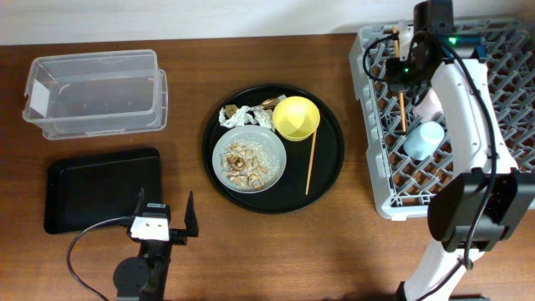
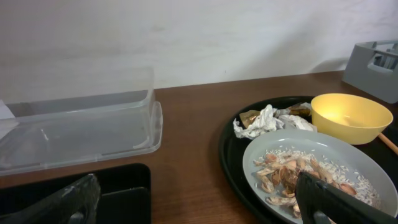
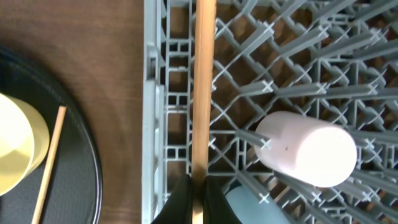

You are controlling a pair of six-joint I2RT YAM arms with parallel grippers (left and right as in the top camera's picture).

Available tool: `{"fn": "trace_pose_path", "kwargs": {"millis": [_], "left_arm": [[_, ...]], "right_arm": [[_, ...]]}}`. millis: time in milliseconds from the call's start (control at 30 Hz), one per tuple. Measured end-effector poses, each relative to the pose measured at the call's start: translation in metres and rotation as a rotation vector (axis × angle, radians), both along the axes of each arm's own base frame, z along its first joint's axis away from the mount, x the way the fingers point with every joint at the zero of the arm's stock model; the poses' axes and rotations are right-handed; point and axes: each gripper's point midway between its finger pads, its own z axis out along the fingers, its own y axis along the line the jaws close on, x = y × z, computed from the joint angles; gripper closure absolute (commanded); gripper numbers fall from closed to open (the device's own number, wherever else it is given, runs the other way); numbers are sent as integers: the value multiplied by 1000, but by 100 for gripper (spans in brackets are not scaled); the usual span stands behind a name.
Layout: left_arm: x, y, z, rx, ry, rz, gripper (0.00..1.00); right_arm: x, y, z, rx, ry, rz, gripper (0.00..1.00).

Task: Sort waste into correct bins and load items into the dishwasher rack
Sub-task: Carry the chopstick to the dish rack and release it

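Loading the chopsticks into the dishwasher rack (image 1: pixel 368 125) looks to be the step in hand. The right gripper (image 1: pixel 401 77) is pinched tight on one wooden chopstick (image 3: pixel 203 93). In the right wrist view the stick runs straight out from between the fingertips, over the rack's outer lattice columns, just inside the wall that faces the round black tray (image 1: pixel 334 180). Whether its far end touches the grid I cannot tell. The pink cup (image 3: pixel 308 149) lies on its side at about 4 o'clock of the held stick, with the blue cup (image 1: pixel 424 140) just beside it, both already in the rack. The next move, as I judge it, calls for lowering the stick onto the lattice, parting the fingers, then fetching the second chopstick (image 1: pixel 311 163). That one lies on the round tray at 3 o'clock of the grey-green plate (image 1: pixel 276 146) and 6 o'clock of the yellow-green bowl (image 1: pixel 296 118). A thin stick could slip through the open grid, so it wants laying across the bars. The left gripper (image 1: pixel 165 211) hangs with its jaws wide, holding nothing, at 3 o'clock of the flat black tray (image 1: pixel 100 188). The tissue (image 1: pixel 238 115), wrapper (image 1: pixel 269 103) and food scraps (image 1: pixel 242 165) sit unsorted on the round tray, with the clear box (image 1: pixel 94 92) at 10 o'clock of it.
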Motion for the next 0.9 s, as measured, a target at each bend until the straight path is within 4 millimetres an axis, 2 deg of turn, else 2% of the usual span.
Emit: {"fn": "trace_pose_path", "kwargs": {"millis": [133,167,200,233,267,367,567,733,900], "left_arm": [[0,0,0,0,0,0,1],[0,0,0,0,0,0,1],[0,0,0,0,0,0,1],[0,0,0,0,0,0,1],[0,0,0,0,0,0,1],[0,0,0,0,0,0,1],[0,0,0,0,0,0,1],[0,0,0,0,0,0,1],[0,0,0,0,0,0,1]], "right_arm": [[3,1,-11,5,17,18,95],[4,2,-15,8,27,19,91],[4,2,-21,10,39,20,79],[5,2,-26,12,51,23,72],[5,3,-32,14,64,26,69],[3,4,-44,25,97,19,67],[-5,4,-47,52,129,-44,68],[-20,12,-40,113,165,-89,67],[-48,38,-5,230,178,-76,66]]}}
